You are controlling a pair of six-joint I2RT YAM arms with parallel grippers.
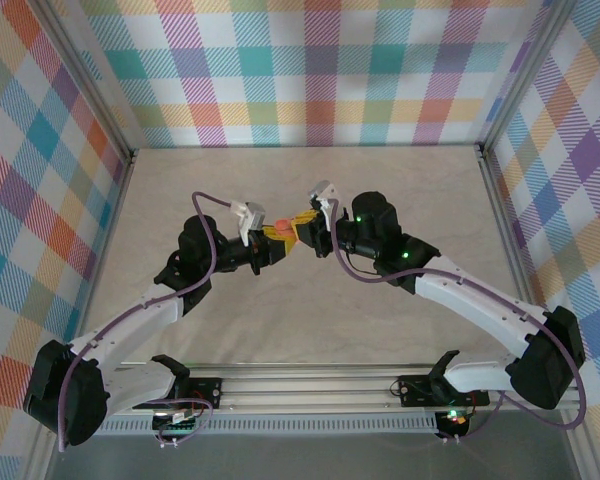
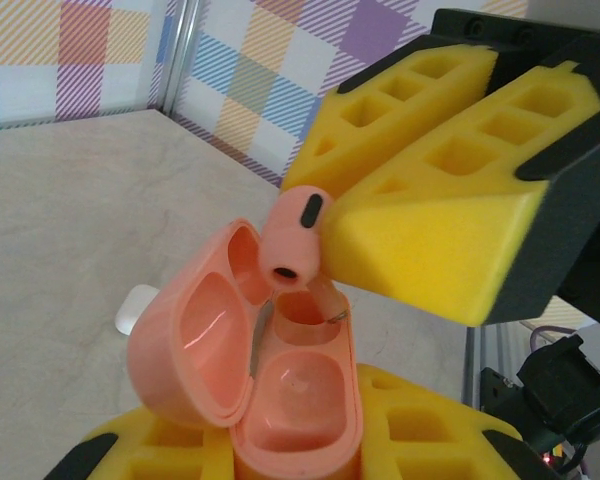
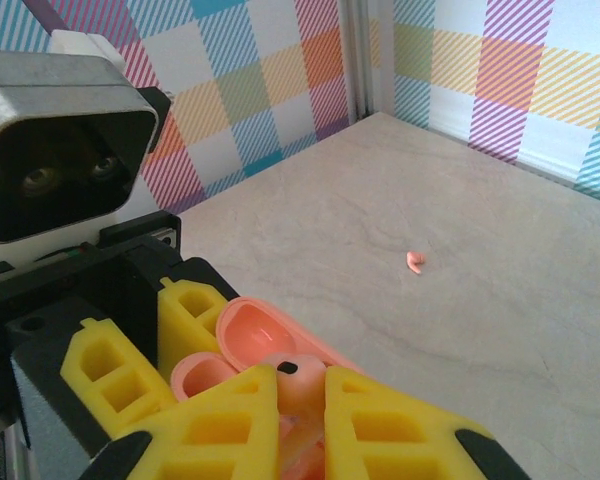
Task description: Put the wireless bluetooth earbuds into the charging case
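Watching from the side: the left pincer is clamped round the base of the pink charging case, lid flipped open, holding it up off the counter. The right pincer is closed on one pink earbud, pinched between its foam pads. The bud's lower end is right at the open socket, but I can't tell if it's touching the rim. It looks tiny, light, hard and glossy, so I'd guess it squirts out if squeezed off-centre. Gripping across the fat middle like this seems right, since it leaves the bottom free to drop in. The case looks stiff, and the hinge is probably its weak spot. A second pink earbud sits well away on the counter.
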